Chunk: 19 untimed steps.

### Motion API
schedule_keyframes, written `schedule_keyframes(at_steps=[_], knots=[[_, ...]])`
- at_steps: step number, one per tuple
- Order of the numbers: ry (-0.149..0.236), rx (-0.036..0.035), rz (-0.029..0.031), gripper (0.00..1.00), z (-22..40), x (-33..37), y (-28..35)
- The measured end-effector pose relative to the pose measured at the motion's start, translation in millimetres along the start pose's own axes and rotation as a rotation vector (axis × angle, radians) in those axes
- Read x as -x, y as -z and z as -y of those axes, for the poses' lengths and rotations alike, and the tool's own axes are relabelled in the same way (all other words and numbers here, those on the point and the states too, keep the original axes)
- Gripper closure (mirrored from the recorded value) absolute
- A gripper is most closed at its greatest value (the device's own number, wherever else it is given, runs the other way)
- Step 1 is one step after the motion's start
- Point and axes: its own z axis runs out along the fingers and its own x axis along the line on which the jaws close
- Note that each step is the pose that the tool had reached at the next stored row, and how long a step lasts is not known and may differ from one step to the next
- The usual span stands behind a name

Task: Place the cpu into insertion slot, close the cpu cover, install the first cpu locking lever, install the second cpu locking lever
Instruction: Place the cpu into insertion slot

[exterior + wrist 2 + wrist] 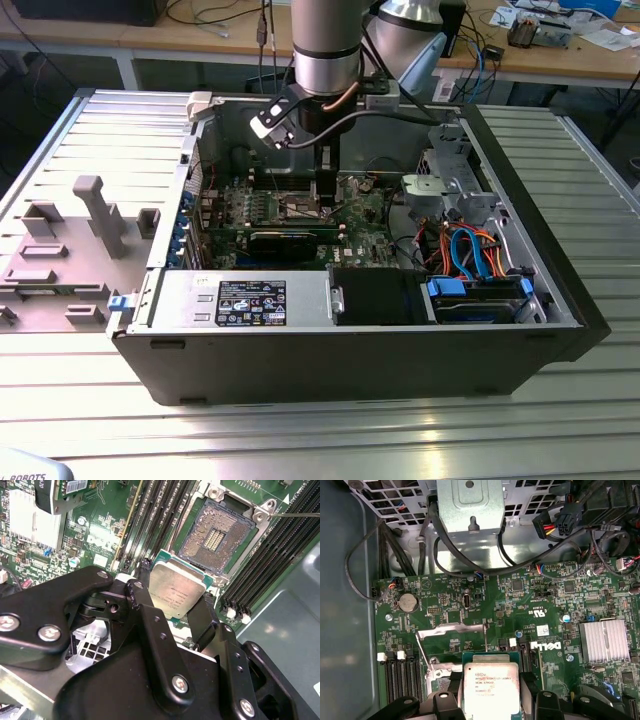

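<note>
We note jaws clamped on silvery-tan thin square cpu [177, 594], near dark-centred, silver-rimmed square insertion slot [217, 535]. Slot empty. We judge no step complete.

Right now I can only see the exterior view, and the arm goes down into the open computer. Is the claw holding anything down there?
Observer: Yes. In the second wrist view the claw is shut on the cpu, gripping it by two opposite edges.
Operator: Is it in its hole already?
Observer: No. The insertion slot is open and empty, and the cpu is held clear of it, not seated.
Operator: Which way up is it?
Observer: In the first wrist view the cpu shows its silvery printed side to the camera.
</note>
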Motion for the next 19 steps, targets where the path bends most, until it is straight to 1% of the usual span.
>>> schedule_keyframes(at_steps=[9, 11, 15, 17, 19], knots=[[0.000, 0.0000, 0.0000, 0.46, 1.7, 0.1, -0.5], [0.000, 0.0000, 0.0001, 0.46, 3.9, 0.3, -1.5], [0.000, 0.0000, 0.0000, 0.46, 4.4, 0.3, -1.6], [0.000, 0.0000, 0.0000, 0.46, 6.0, 0.5, -2.3], [0.000, 0.0000, 0.0000, 0.46, 6.2, 0.5, -2.4]])
